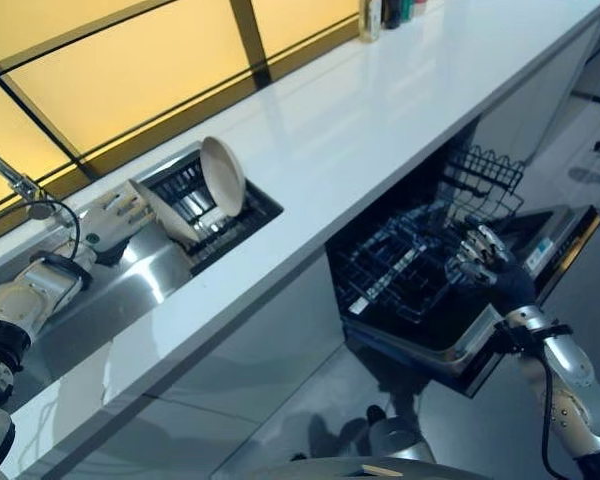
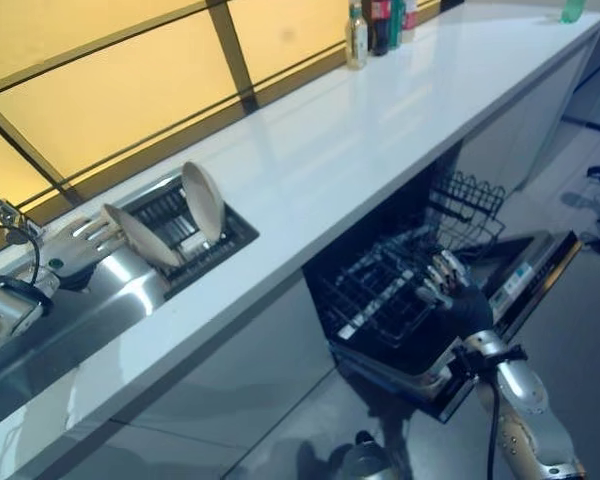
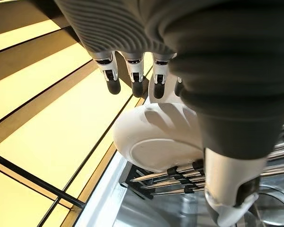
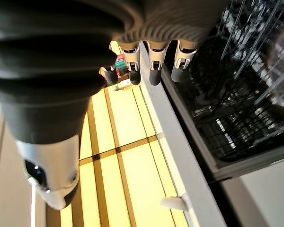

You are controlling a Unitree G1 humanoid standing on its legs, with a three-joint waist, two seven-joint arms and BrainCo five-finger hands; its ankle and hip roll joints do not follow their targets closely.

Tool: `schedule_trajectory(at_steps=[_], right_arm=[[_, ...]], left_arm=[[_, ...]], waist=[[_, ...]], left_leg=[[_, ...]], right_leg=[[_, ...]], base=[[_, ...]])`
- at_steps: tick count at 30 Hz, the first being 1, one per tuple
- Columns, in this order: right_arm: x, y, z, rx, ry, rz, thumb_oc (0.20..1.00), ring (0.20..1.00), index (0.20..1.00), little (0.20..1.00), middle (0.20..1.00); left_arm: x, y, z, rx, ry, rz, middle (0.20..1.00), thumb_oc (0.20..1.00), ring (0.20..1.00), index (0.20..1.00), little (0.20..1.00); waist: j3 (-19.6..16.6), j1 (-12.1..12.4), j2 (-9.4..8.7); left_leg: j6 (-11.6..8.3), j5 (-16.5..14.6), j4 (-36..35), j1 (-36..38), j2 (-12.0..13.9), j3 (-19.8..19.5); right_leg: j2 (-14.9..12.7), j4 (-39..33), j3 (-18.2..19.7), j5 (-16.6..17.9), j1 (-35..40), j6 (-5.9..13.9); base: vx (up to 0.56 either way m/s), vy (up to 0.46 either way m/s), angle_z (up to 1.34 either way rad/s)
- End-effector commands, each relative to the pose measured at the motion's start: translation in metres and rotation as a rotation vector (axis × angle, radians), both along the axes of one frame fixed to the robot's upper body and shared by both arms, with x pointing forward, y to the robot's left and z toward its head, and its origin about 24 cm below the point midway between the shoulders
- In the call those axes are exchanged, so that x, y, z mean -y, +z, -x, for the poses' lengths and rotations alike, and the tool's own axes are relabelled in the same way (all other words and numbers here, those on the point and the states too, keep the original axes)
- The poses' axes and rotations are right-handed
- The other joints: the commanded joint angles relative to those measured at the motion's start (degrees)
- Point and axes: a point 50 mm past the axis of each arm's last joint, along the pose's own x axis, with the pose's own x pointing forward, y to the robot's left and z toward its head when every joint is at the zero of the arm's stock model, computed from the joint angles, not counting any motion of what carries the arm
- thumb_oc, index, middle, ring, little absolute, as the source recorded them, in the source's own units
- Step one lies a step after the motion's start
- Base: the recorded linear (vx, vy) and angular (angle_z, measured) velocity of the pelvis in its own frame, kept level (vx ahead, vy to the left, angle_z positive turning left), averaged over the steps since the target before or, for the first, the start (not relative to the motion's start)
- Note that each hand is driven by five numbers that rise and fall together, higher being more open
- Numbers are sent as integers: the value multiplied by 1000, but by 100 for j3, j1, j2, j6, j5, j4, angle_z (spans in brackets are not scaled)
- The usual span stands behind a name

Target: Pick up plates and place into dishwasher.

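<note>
- Left hand (image 1: 118,215) over the steel sink (image 1: 100,300), fingers straight and spread, tips beside the back of a tilted plate (image 1: 163,212); holding nothing.
- Tilted plate leaning in the dark drying rack (image 1: 215,215) set into the counter, near end of the rack.
- Second plate (image 1: 223,176) upright on edge further along the same rack, apart from the first.
- Right hand (image 1: 483,255) above the pulled-out dishwasher basket (image 1: 400,265), fingers loosely bent, holding nothing.
- Dishwasher door (image 1: 525,275) folded down under the hand; wire basket without plates.
- White counter (image 1: 380,120) running between sink and dishwasher; bottles (image 2: 375,20) at the far end by the yellow window panes (image 1: 130,90).
- Tap (image 1: 15,185) beside the sink.
</note>
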Motion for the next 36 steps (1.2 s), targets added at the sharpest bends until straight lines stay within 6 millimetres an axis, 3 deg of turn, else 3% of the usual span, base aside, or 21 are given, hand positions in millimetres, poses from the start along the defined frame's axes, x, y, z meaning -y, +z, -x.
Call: schedule_trajectory(at_steps=[1,2,3,4,10,24,32,36], right_arm=[[-7,34,-10,151,71,12,1000,1000,1000,1000,1000],[-6,34,-10,151,74,18,1000,1000,1000,1000,1000],[-5,35,-10,151,78,26,1000,1000,1000,1000,1000],[-3,35,-10,150,82,34,1000,1000,1000,1000,1000],[-1,35,-10,127,83,60,1000,1000,1000,1000,1000],[2,35,-6,118,100,86,1000,1000,1000,1000,1000],[-5,30,-7,123,103,48,1000,1000,1000,1000,1000],[-11,25,-7,119,98,14,1000,1000,1000,1000,1000]], left_arm=[[-13,35,-11,168,90,16,1000,1000,1000,1000,1000],[-14,33,-11,159,98,15,1000,1000,1000,1000,1000],[-17,30,-10,144,122,10,871,871,871,871,871],[-19,26,-10,134,144,9,200,200,200,200,200],[-22,1,-3,116,168,14,200,200,200,200,200],[-23,-17,6,100,173,21,200,200,200,200,200],[-25,-5,6,124,128,0,200,200,200,200,200],[-26,19,2,163,96,-41,200,200,200,200,200]], waist=[[21,-81,-197],[17,-96,-186],[-3,-124,-166],[-14,-148,-140],[-50,-246,-32],[-32,-351,84],[-162,-266,-4],[-281,-160,-135]], left_leg=[[-41,-278,563,-555,75,-75],[-42,-271,547,-528,75,-61],[-57,-263,544,-509,79,-34],[-63,-260,535,-495,77,-20],[-69,-271,534,-444,36,34],[-80,-260,535,-356,-4,51],[-69,-329,527,-258,16,54],[-57,-371,533,-193,58,59]], right_leg=[[-310,368,39,-334,-233,554],[-315,352,34,-324,-213,556],[-321,349,42,-320,-202,562],[-327,352,53,-325,-202,567],[-363,399,121,-364,-209,578],[-404,460,159,-424,-177,562],[-410,358,72,-443,-25,571],[-393,247,-4,-435,122,572]], base=[[24,45,-1],[77,44,-2],[90,54,-2],[100,67,-3],[55,43,-12],[11,20,-1],[-13,-21,0],[-13,-77,2]])
